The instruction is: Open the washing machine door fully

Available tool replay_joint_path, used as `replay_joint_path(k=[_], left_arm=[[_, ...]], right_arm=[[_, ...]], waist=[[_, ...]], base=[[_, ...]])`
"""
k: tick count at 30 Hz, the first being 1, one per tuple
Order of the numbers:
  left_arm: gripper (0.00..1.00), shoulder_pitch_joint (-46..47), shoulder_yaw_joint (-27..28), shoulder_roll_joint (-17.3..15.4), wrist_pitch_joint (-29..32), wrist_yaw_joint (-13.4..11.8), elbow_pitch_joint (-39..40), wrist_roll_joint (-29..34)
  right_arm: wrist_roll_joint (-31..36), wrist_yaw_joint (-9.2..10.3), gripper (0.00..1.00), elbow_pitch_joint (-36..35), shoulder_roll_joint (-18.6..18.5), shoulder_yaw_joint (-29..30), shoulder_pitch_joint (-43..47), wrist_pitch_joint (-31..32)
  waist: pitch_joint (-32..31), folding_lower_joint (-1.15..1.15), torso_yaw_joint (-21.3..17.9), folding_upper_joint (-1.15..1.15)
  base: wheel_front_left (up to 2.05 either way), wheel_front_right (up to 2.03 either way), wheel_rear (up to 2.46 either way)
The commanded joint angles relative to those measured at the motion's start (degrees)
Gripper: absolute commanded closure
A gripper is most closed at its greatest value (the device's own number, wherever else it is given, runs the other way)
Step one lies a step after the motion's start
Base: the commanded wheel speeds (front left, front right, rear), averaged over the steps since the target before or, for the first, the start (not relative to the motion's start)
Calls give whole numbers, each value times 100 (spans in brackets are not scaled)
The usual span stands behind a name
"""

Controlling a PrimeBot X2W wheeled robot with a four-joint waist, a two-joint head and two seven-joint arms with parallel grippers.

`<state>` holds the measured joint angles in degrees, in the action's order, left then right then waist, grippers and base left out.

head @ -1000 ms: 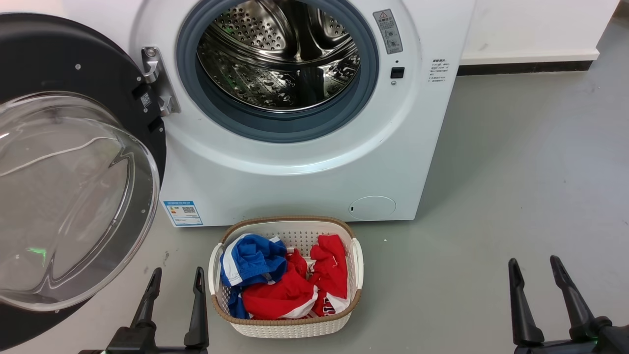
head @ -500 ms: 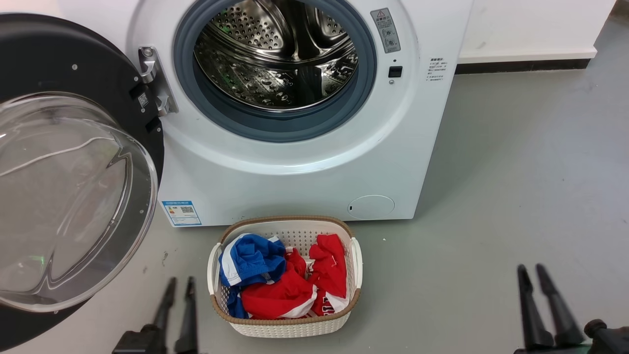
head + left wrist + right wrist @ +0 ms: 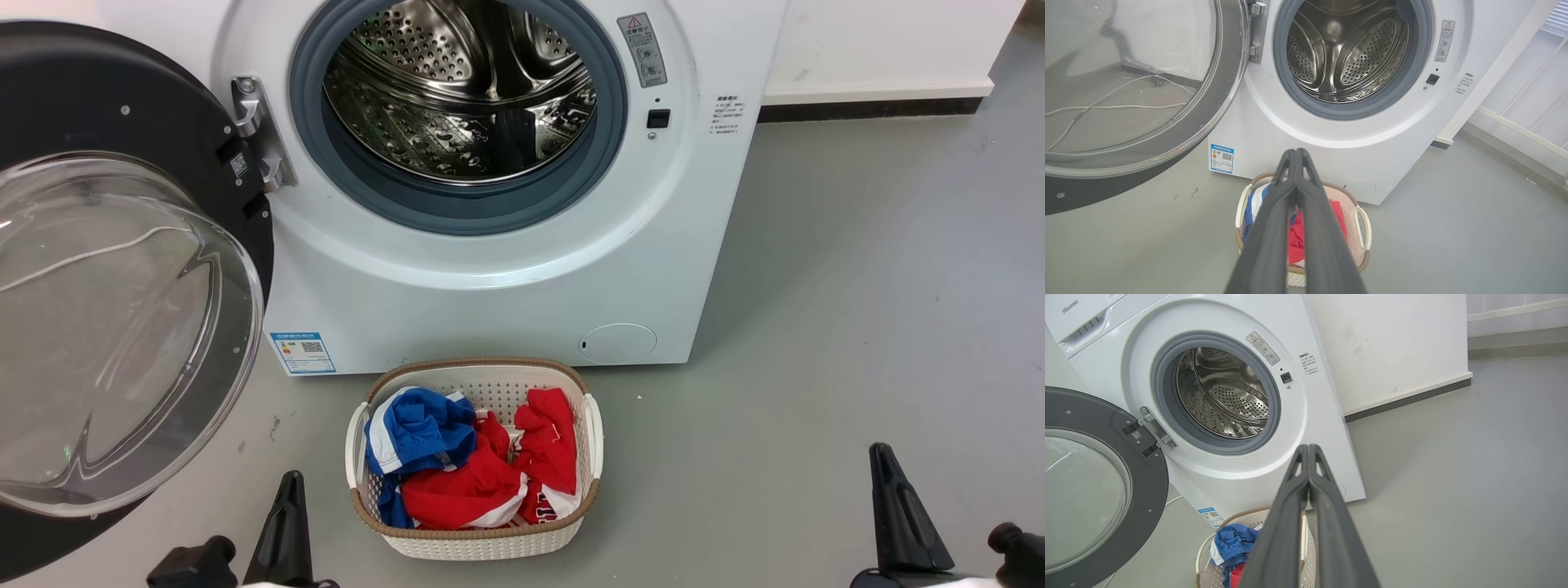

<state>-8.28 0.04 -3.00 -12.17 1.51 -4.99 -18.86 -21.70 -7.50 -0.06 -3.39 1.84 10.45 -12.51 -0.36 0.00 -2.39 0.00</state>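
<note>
The white washing machine (image 3: 506, 294) stands straight ahead with its steel drum (image 3: 461, 90) exposed. Its door (image 3: 122, 327), a black disc with a clear glass bowl, hangs swung wide to the left on a metal hinge (image 3: 257, 135). In the wrist views the door (image 3: 1126, 102) (image 3: 1098, 498) also stands open at the left. My left gripper (image 3: 287, 490) sits low at the bottom left, fingers pressed together, well clear of the door. My right gripper (image 3: 886, 465) is at the bottom right over bare floor. Both grippers (image 3: 1295, 154) (image 3: 1307, 449) are shut and hold nothing.
A white laundry basket (image 3: 476, 543) with a brown woven rim holds red and blue clothes on the grey floor, just in front of the machine and between my arms. A white wall with a dark skirting (image 3: 869, 110) runs behind at the right.
Both grippers have gone from open to shut and dropped lower in the head view. The door and the basket have not moved.
</note>
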Motion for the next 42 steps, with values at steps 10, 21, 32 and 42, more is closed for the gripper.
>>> replay_joint_path(k=[10, 21, 32, 42], left_arm=[[100, 357, 70, -52, 255, 103, -81, -1201], [100, 534, 133, -69, 487, 185, -202, -2212], [100, 685, 185, -78, 684, 253, -307, -3032], [100, 825, 242, -83, 860, 318, -402, -3770]], right_arm=[[-1208, 0, 100, 145, -99, -19, -374, 216], [-2212, 0, 100, 338, -134, -17, -584, 425], [-3015, 0, 100, 498, -153, -3, -761, 606], [-3737, 0, 100, 646, -163, 20, -918, 776]], waist=[[5, 0, 22, 0], [10, 0, 45, 0], [15, 0, 66, 0], [20, 0, 88, 0]], base=[[0, 0, 0], [0, 0, 0], [0, 0, 0], [0, 0, 0]])
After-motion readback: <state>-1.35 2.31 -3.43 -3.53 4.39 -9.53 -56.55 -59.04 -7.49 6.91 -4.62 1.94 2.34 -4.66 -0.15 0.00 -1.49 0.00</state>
